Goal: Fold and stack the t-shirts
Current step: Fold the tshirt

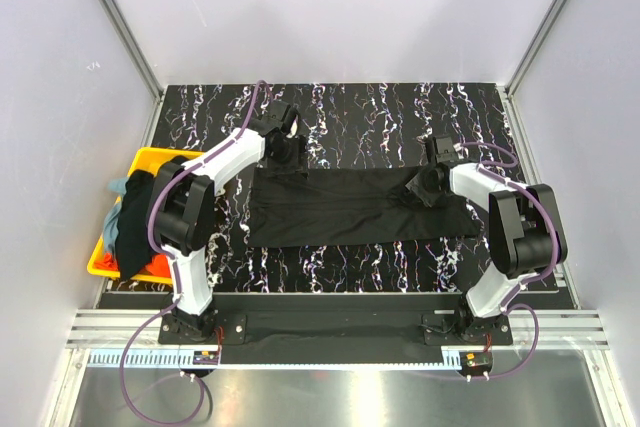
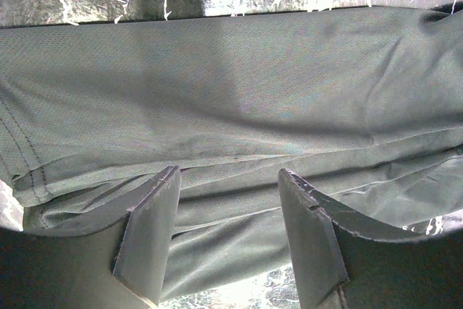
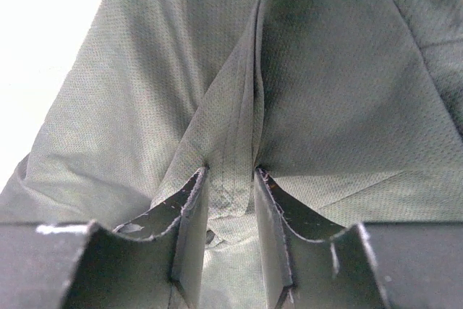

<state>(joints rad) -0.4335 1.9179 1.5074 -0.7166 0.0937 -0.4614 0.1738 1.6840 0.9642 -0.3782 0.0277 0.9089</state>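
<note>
A plain black t-shirt (image 1: pixel 345 205) lies in a long band across the middle of the table. My left gripper (image 1: pixel 286 154) hovers over its far left corner with its jaws wide apart. In the left wrist view (image 2: pixel 228 173) layered folds of the cloth (image 2: pixel 231 92) lie flat under and between the fingers, with nothing pinched. My right gripper (image 1: pixel 424 188) is at the shirt's right end. In the right wrist view (image 3: pixel 230 173) it is partly open around a raised, stitched ridge of the cloth (image 3: pixel 231 142).
A yellow plastic bin (image 1: pixel 143 159) stands off the table's left edge. It holds more shirts: a grey-blue one (image 1: pixel 117 190), a black one (image 1: pixel 134 222) and an orange-red one (image 1: pixel 152 269). The black marbled tabletop (image 1: pixel 380 112) shows behind the shirt.
</note>
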